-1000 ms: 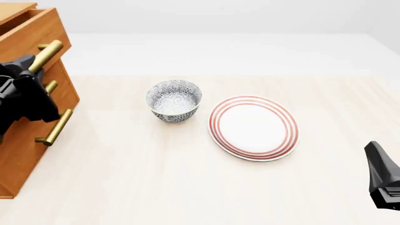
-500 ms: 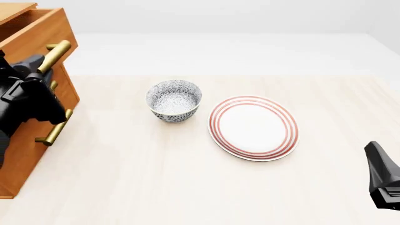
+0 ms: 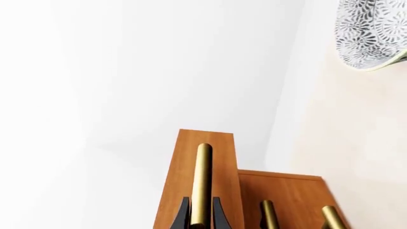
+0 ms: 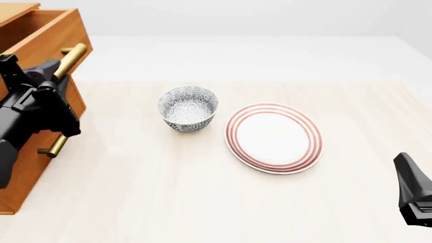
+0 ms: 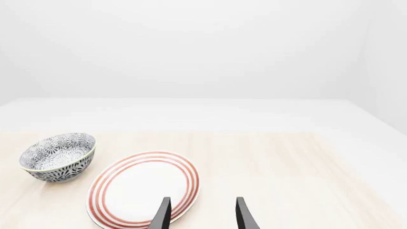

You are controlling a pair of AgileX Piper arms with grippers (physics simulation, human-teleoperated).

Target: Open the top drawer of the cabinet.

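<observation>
The cabinet (image 4: 26, 157) stands at the table's left edge. Its top drawer (image 4: 46, 34) is pulled part way out, and its open box shows from above. My left gripper (image 4: 56, 76) is shut on the top drawer's brass bar handle (image 4: 72, 56). In the left wrist view the black fingers (image 3: 184, 215) clasp that handle (image 3: 203, 181) in front of the drawer front (image 3: 224, 167). The two lower drawers' handles (image 3: 268, 214) show beside it. My right gripper (image 4: 413, 190) rests at the front right, open and empty (image 5: 202, 217).
A patterned grey bowl (image 4: 187, 108) stands mid-table, right of the cabinet. A white plate with red rings (image 4: 273, 136) lies to the right of the bowl. The right wrist view shows both the bowl (image 5: 58, 156) and the plate (image 5: 143, 188).
The top drawer has slid further out of the cabinet, to the right, with my left gripper on its handle. The right arm has not moved.
</observation>
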